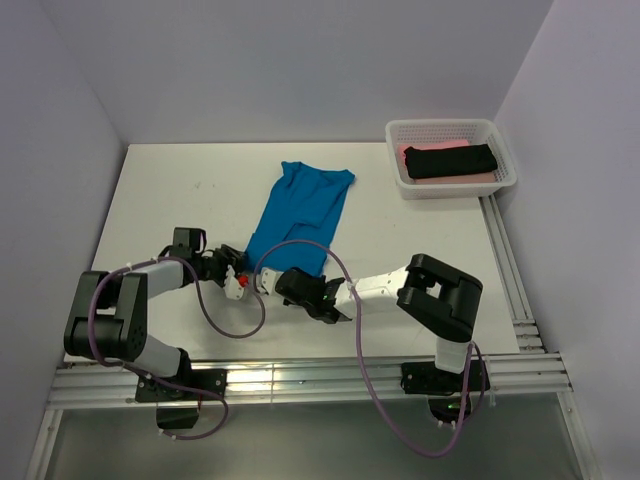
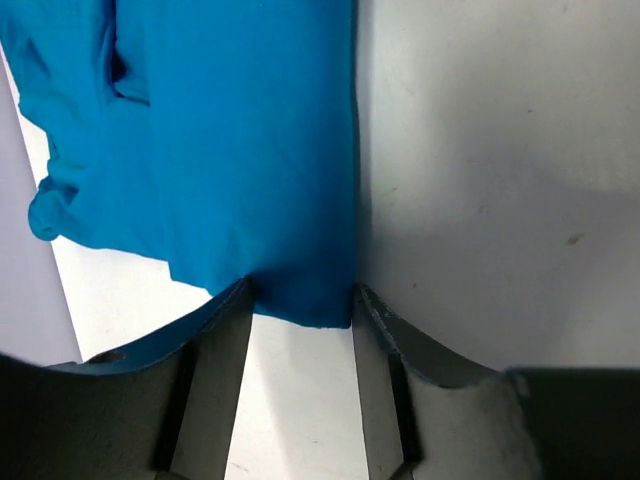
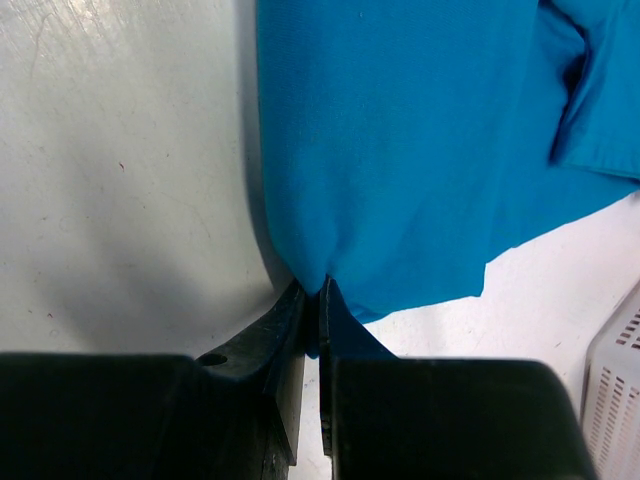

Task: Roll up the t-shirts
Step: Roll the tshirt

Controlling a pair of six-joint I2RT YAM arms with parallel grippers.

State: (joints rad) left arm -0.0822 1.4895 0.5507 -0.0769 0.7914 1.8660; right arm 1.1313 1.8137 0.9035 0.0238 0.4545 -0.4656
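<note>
**A:** What do we see nearest us, starting on the left?

**B:** The left base (image 1: 175,385), at the near edge of the table (image 1: 170,190). Its arm bends inward and ends low over the tabletop.

**A:** And the left gripper (image 2: 300,300)?

**B:** We see its jaws about halfway apart, straddling the near left corner of the blue shirt (image 1: 300,210). The cloth reaches both fingers (image 2: 215,350) but lies flat between them. We see no pinch there.

**A:** Where does that shirt lie?

**B:** In the middle of the table, folded lengthwise into 1 narrow strip. It runs from the 2 grippers away toward the far wall, leaning a little to the right. Its near end sits at the fingertips.

**A:** Then the right gripper (image 3: 318,290)?

**B:** Its jaws are nearly together, nipping the near right corner of the hem. The cloth puckers into the slit between them. In the overhead view it sits just beside the left one.

**A:** Further right?

**B:** The right base (image 1: 440,380), then the basket (image 1: 445,125) at the far right corner, well apart from the grippers. In it we see 1 black shirt (image 1: 450,160) lying on 1 pink shirt (image 1: 412,150).
</note>
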